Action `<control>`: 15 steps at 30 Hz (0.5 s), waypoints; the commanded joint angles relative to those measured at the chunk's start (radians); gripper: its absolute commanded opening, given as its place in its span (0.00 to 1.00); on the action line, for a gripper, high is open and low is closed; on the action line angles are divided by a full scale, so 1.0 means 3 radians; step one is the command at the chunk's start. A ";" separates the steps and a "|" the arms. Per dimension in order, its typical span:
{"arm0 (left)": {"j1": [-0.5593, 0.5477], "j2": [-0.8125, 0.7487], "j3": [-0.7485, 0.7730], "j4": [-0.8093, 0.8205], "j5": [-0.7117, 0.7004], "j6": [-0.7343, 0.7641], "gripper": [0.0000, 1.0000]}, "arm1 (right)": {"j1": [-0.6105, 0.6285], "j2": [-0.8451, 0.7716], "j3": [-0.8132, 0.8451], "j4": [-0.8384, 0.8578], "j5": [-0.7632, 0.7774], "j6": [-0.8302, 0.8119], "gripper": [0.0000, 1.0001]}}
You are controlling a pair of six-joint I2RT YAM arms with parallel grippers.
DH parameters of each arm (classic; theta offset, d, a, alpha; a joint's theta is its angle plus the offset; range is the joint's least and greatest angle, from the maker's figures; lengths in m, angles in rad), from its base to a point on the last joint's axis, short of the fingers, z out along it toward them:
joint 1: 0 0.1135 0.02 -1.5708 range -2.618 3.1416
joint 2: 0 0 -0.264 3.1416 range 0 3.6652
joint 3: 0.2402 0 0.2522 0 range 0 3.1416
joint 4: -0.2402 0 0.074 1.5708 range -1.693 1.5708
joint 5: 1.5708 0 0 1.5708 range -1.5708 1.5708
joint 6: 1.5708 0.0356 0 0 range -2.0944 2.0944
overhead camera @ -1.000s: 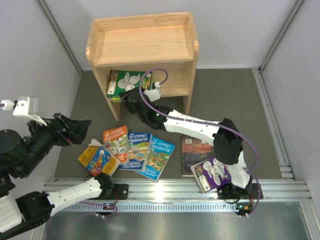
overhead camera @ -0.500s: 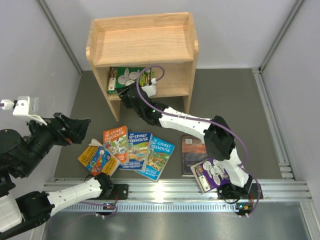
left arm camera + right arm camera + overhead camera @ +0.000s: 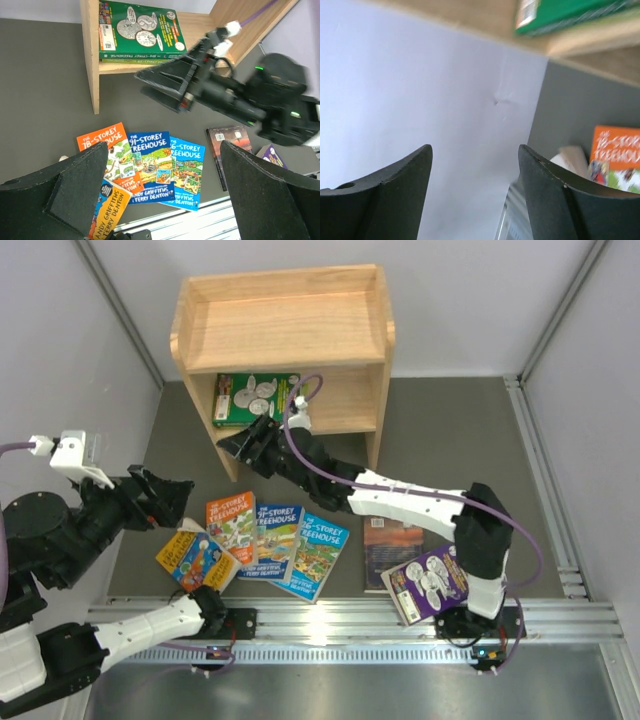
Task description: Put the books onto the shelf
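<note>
Thin, glossy green paperback lies flat on smooth pale-wood shelf.

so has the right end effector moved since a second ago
Yes. The right end effector has backed out of the shelf's lower tier toward its left side panel, leaving the green book lying there.

Orange book: "78-STOREY TREEHOUSE".
Middle blue book: "THE 91-STOREY TREEHOUSE", below it "ANDY GRIFFITHS & TERRY DENTON".
Right blue book: "-STOREY TREEHOUSE", number hidden.
Yellow book: "ANDY GRIFFITHS".
Green book: print too small to read.
</note>
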 commanded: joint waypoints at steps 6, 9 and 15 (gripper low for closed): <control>-0.0019 -0.0136 -0.0286 0.0199 0.0129 -0.0125 0.99 | 0.0374 -0.0272 -0.0562 -0.0268 -0.0201 0.0068 0.75; -0.0019 -0.0152 -0.0301 0.0154 0.0180 -0.0176 0.99 | 0.0384 0.0004 -0.0404 -0.0549 -0.0318 0.0140 0.80; -0.0014 -0.0218 -0.0266 -0.0005 0.0119 -0.0258 0.99 | 0.0420 0.0525 0.0060 -0.0789 -0.0615 0.0022 0.85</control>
